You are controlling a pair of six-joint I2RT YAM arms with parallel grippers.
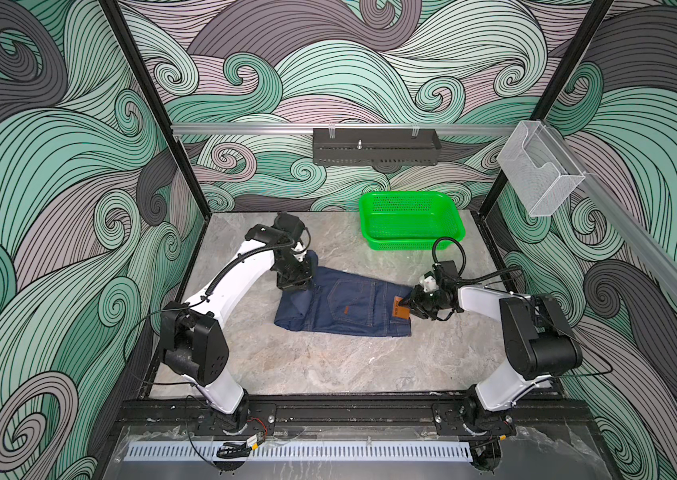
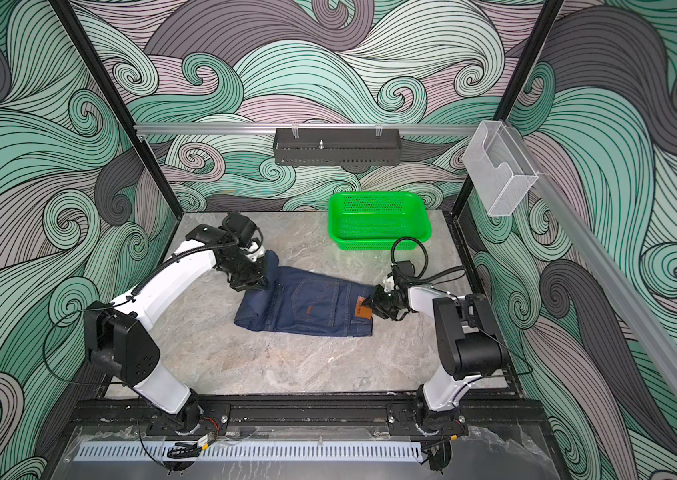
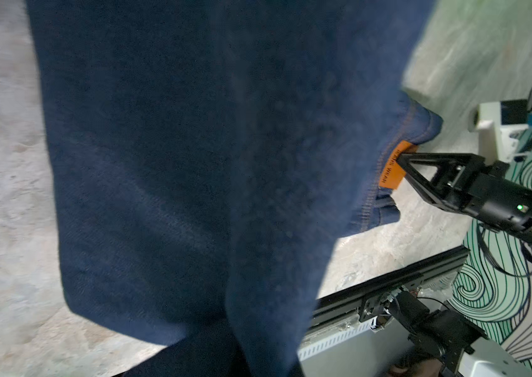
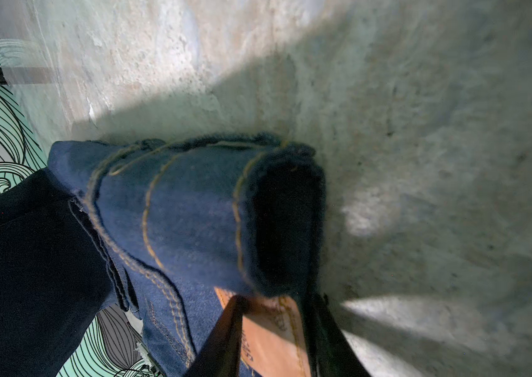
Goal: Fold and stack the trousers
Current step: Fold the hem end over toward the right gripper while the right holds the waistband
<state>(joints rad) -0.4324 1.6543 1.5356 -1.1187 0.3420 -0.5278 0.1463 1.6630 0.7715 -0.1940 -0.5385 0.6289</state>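
Left gripper (image 1: 296,286) is clamped tight, pinching a bit of the trousers (image 1: 353,309) at their left end and holding that cloth up off the worktop (image 1: 328,365). The wrist cam on that arm is mostly just navy denim hanging in front of the lens.

Right gripper (image 1: 406,305) is at the opposite end, nose right on the tan patch (image 1: 401,311) at the waistband. From its wrist cam the fingers (image 4: 222,339) sit either side of that patch with a gap between them, so partly closed. Honestly I can't tell if they're actually biting the denim or only touching it.

As for the trousers, they're a folded bundle around the middle of the worktop, back pocket up, waistband toward the right edge. Green basket (image 1: 411,245) sits at the far right corner, apart from the trousers.
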